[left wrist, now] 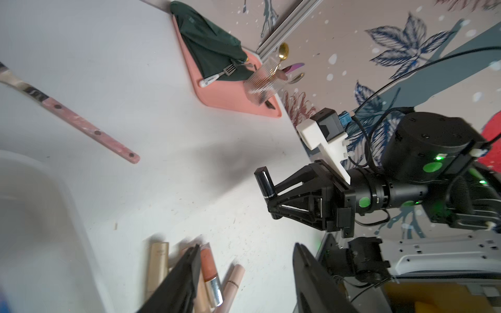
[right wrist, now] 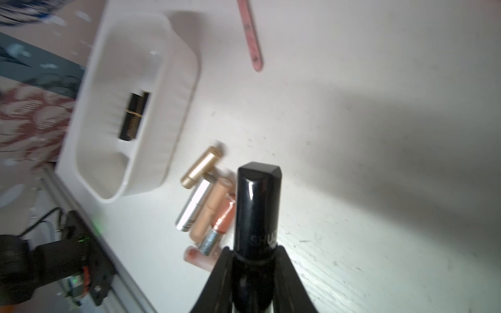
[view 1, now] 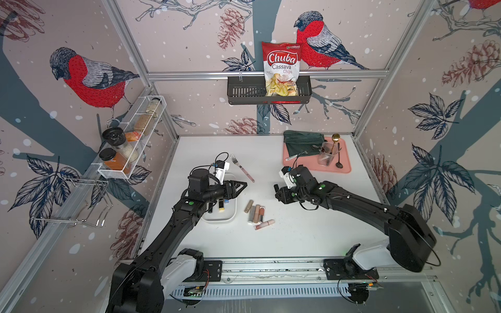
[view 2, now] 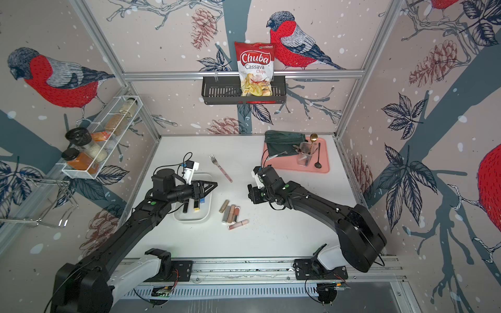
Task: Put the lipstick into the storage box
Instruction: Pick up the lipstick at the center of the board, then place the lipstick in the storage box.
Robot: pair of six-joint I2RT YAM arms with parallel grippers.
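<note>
My right gripper (right wrist: 256,257) is shut on a glossy black lipstick (right wrist: 257,206), which stands out past its fingertips; the left wrist view also shows this lipstick (left wrist: 264,181). In both top views the right gripper (view 1: 277,189) hangs above the table, right of a cluster of loose lipsticks (view 1: 256,211). The white storage box (view 1: 231,216) lies left of that cluster, and a black lipstick (right wrist: 134,116) lies inside it. My left gripper (view 1: 244,185) is open above and just past the box's right edge with nothing between its fingers (left wrist: 189,260).
A pink-handled fork (view 1: 242,168) lies behind the box. At the back right is a pink tray (view 1: 344,168) with a green cloth and a cutlery cup. A black basket (view 1: 244,93) with a chips bag hangs on the back wall. A spice rack (view 1: 130,151) is on the left wall.
</note>
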